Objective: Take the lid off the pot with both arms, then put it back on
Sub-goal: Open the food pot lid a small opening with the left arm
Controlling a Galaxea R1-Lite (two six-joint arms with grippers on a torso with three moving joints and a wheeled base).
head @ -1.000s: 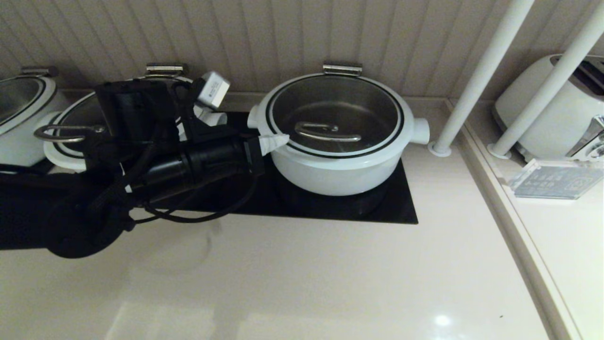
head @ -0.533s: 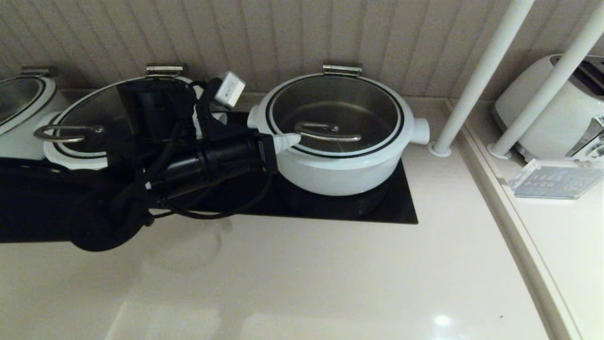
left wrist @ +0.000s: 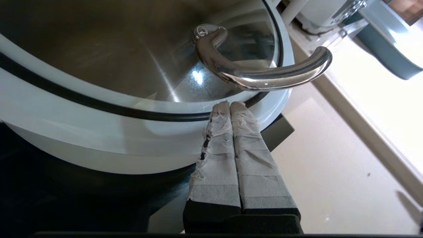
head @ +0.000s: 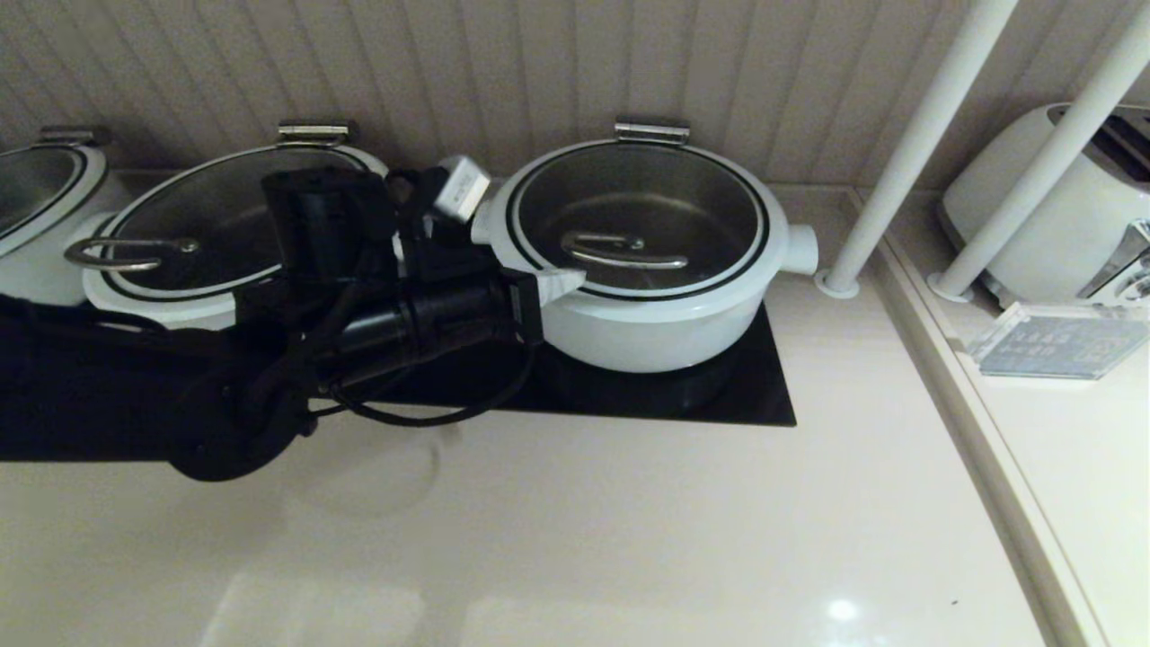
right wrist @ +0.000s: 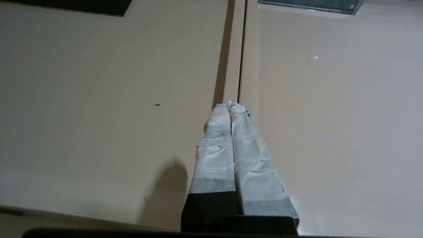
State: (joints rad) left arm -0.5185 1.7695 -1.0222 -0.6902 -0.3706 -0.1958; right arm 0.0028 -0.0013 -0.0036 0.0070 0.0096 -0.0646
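1. Low in the right wrist view: right gripper (right wrist: 230, 105) pressed together, holding nothing, hanging above the bare counter (right wrist: 99, 99).
2. Left middle of the head view: left gripper (head: 568, 281) pinched tight and empty, tips at the near rim of the lid (head: 640, 218).
3. Upper middle: lid sitting flat on the pot (head: 642, 314), steel handle (head: 623, 251) just past the tips.
4. Danger: closed tips could bump and slide the lid, or poke the handle and miss it.
5. Danger: lifted with one arm only, could tip and drop.
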